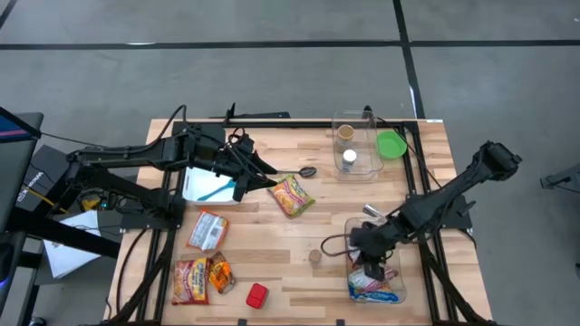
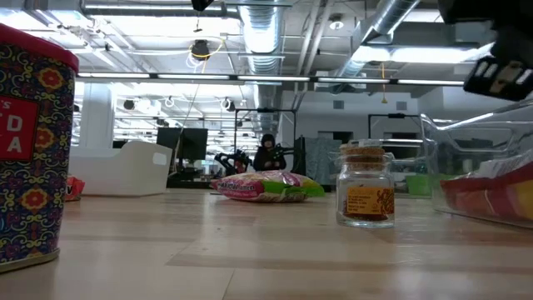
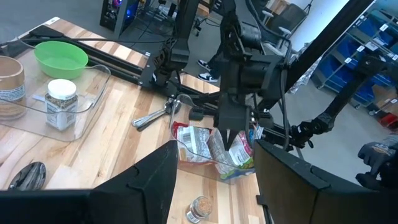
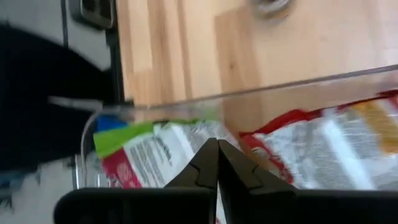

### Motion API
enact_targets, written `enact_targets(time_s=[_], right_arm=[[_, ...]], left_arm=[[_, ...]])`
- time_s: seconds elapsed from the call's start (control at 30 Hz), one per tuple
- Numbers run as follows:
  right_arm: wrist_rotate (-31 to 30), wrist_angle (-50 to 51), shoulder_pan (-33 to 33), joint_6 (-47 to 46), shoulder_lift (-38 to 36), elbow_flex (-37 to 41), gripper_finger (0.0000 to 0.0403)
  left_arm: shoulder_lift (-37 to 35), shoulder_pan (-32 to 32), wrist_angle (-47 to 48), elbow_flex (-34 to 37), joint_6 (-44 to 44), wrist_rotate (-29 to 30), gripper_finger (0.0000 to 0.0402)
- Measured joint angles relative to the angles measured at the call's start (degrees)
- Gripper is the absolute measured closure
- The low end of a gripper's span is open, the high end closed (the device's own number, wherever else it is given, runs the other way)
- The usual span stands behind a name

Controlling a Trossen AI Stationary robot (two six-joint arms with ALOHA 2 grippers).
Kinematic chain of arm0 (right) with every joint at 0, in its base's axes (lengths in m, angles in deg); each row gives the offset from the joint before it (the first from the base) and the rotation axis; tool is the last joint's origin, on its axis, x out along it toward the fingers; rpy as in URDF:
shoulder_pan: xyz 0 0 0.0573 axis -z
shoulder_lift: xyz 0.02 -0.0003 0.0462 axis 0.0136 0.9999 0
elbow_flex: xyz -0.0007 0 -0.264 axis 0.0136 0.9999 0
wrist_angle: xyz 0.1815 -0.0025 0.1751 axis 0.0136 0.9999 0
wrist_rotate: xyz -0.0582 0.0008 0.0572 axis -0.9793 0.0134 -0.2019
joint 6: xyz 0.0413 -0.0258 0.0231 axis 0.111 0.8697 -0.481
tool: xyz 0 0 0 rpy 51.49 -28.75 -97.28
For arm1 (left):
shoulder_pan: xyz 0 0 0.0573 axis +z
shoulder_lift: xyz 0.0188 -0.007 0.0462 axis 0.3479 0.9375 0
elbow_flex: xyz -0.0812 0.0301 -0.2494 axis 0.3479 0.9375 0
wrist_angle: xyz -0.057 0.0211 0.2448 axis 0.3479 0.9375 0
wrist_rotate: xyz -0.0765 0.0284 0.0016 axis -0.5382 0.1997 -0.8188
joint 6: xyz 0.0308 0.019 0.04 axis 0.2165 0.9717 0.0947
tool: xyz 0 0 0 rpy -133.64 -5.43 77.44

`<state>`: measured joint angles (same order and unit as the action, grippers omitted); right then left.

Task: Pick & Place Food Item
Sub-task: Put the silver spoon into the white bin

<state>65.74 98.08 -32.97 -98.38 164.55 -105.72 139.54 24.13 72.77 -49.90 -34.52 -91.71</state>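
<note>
The right tool (image 1: 371, 263) hangs at the lower right of the high view, fingers pressed together on the thin edge of a food packet, tip just above the food packets (image 1: 372, 284) lying in a clear plastic bin (image 1: 396, 292). In the right wrist view the closed fingertips (image 4: 217, 163) hold a packet with red, white and green print, behind the bin's transparent wall (image 4: 249, 93). The packets are flat, crinkled and glossy; the left wrist view shows them (image 3: 217, 149) bunched in the bin below the right arm.

The left tool (image 1: 261, 172) is at the upper middle of the high view, fingers partly apart and holding nothing, pointing toward a yellow and pink noodle packet (image 1: 292, 195) that lies flat on the wooden surface (image 1: 299, 244) just beside it. A spoon (image 1: 304, 171) lies close above that packet.

At lower left lie three more packets (image 1: 201, 258) and a small red block (image 1: 257, 294). A white box (image 1: 207, 187) sits under the left arm. A second clear bin (image 1: 355, 145) at upper right holds two jars, with a green bowl (image 1: 391, 144) at its side. A small corked jar (image 1: 314, 256) stands left of the lower bin.

The middle of the surface is bare wood, open between the noodle packet and the lower bin. The lower bin sits close to the surface's bottom right corner.
</note>
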Motion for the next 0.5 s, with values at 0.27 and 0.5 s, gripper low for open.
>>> enact_targets(time_s=[0.27, 0.5], right_arm=[[-19.99, 8.59, -1.53, -13.73, -15.32, -0.02, 0.0403], [-22.93, 20.62, 3.06, -23.12, -28.32, -0.04, 0.0396]], left_arm=[[0.0, 0.0, -0.01, 0.02, 1.05, -0.01, 0.0198], [0.0, 0.0, -0.19, 0.01, 2.94, 0.25, 0.0198]])
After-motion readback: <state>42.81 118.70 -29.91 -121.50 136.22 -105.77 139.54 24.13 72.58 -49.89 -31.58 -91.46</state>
